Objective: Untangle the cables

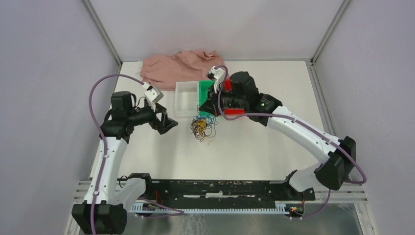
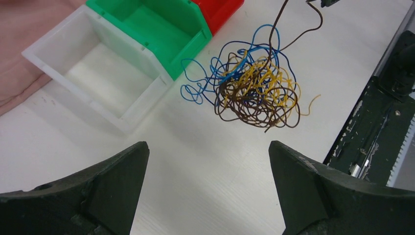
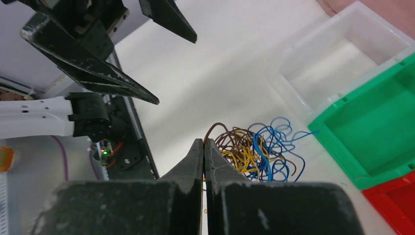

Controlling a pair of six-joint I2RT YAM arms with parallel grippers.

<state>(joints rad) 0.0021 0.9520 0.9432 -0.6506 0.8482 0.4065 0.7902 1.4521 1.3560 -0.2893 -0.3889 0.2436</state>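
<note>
The black two-finger right gripper [image 3: 204, 143] is closed on one dark brown wire strand [image 2: 272, 34]. The strand rises out of the tangled bundle of thin blue, yellow-orange and brown cables [image 2: 254, 90]. This bundle hangs above the white table [image 2: 195, 132], just beside the open green plastic bin [image 2: 188, 54]. The black left gripper [image 2: 208, 156] is wide open and holds nothing, and it is farther from the bin than the bundle is. I think the right arm should lift the strand slowly while the left fingers hold the rest of the bundle down, so the knot does not rise together.

Glossy plastic bins [image 2: 147, 29], soft pink cloth [image 1: 171, 68], matt table [image 1: 254, 147].
</note>
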